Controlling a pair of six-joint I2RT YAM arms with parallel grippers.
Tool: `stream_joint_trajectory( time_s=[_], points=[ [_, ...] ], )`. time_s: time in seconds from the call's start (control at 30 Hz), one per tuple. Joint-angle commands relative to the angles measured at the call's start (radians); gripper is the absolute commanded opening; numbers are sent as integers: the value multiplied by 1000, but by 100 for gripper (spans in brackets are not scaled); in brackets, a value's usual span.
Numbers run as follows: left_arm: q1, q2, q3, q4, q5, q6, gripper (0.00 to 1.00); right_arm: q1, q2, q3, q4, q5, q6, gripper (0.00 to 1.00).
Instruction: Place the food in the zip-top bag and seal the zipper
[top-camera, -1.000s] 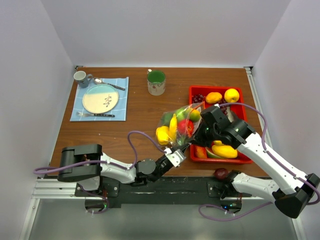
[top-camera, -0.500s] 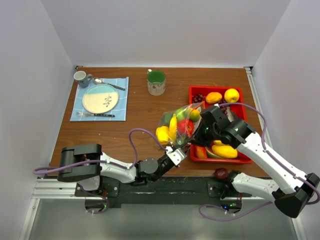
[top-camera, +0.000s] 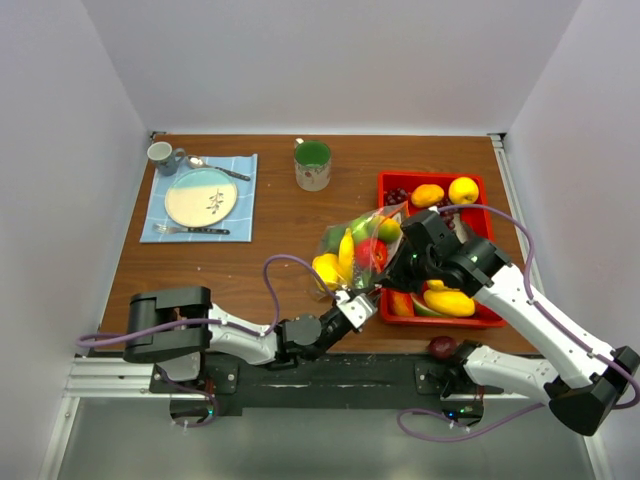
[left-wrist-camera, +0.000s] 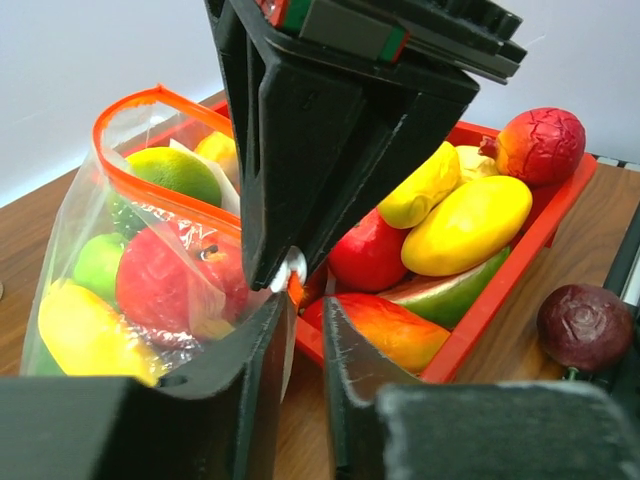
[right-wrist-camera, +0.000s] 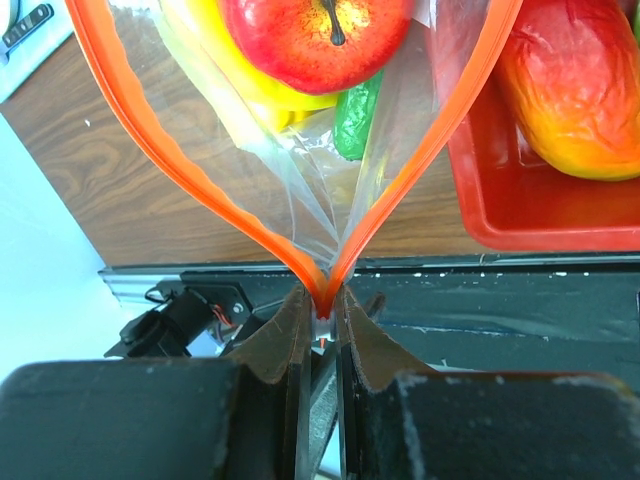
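The zip-top bag lies left of the red tray. It holds food: a red apple, yellow and green pieces. Its orange-red zipper gapes in a V. My right gripper is shut on the white slider where the two strips meet, at the bag's near corner. My left gripper sits just below that corner, its jaws narrowly apart, with bag film against its left finger. More food lies in the tray, including a yellow mango.
A dark purple fruit lies on the table near the front edge, right of my left gripper. A green mug stands at the back centre. A plate on a blue mat, with cutlery and a grey cup, is at the back left.
My left arm has shifted slightly right and forward, bringing its gripper closer under the bag's near corner. The right gripper and bag have barely moved.
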Motion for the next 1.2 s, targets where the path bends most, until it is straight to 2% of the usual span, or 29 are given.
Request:
stream_joint_trajectory(
  time_s=[0.0,0.13,0.37,0.53,1.0,1.17],
  points=[
    [7,-4,15,75,-25,-15,20,7,-8,51,11,-2,28,0],
    [7,-16,2,87,-19,8,0,5,-6,50,16,-1,30,0],
    [7,-50,-61,135,17,20,0,4,14,57,31,21,33,0],
    [6,-102,-103,127,22,19,0,-1,60,105,14,101,0,0],
    [3,-291,-185,9,-29,-49,0,-200,205,273,40,164,-173,0],
    [3,-363,-199,-63,-42,-89,0,-274,290,350,83,142,-222,0]
  ],
)
